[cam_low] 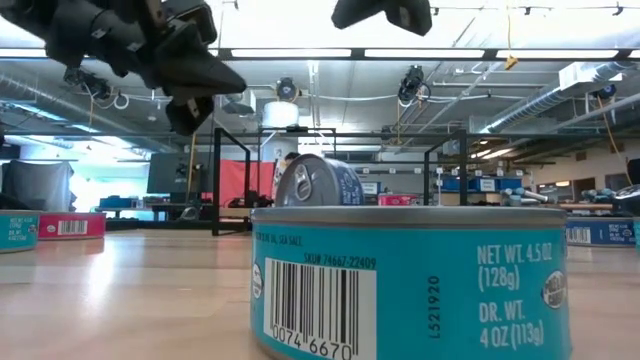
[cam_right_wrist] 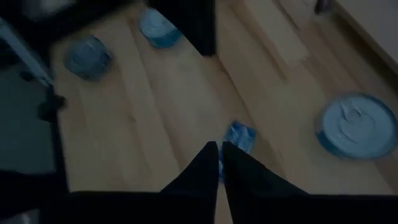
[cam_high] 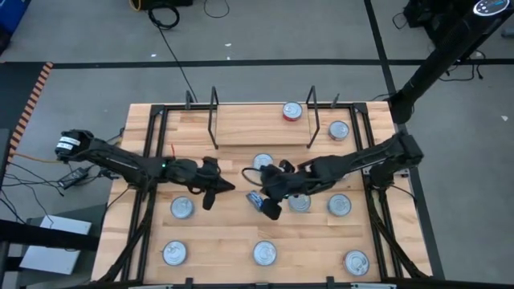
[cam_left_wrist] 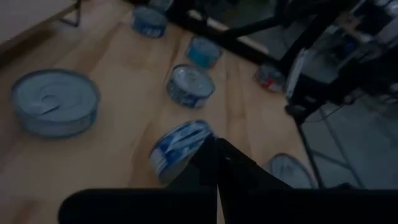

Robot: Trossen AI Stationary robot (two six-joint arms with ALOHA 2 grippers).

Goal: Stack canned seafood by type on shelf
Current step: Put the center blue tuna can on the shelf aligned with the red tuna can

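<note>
Several flat round tins with silver lids lie on the wooden table, among them one [cam_high: 182,208] near my left arm and two [cam_high: 299,202] [cam_high: 340,205] under my right arm. One blue tin [cam_high: 255,198] [cam_low: 318,182] stands tilted on its rim between the grippers. The shelf [cam_high: 261,124], a light board between black wire uprights, carries a red tin [cam_high: 292,111]. My left gripper [cam_high: 230,188] [cam_left_wrist: 217,163] hangs shut, left of the tilted tin. My right gripper [cam_high: 271,210] [cam_right_wrist: 219,155] hangs slightly open above and beside that tin. Both are well above the table.
More tins lie along the near edge [cam_high: 175,254] [cam_high: 356,262], one of them [cam_low: 410,280] right before the low camera. Others lie in front of the shelf [cam_high: 263,163] and right of it [cam_high: 339,130]. Black frame rails [cam_high: 152,152] run along both table sides.
</note>
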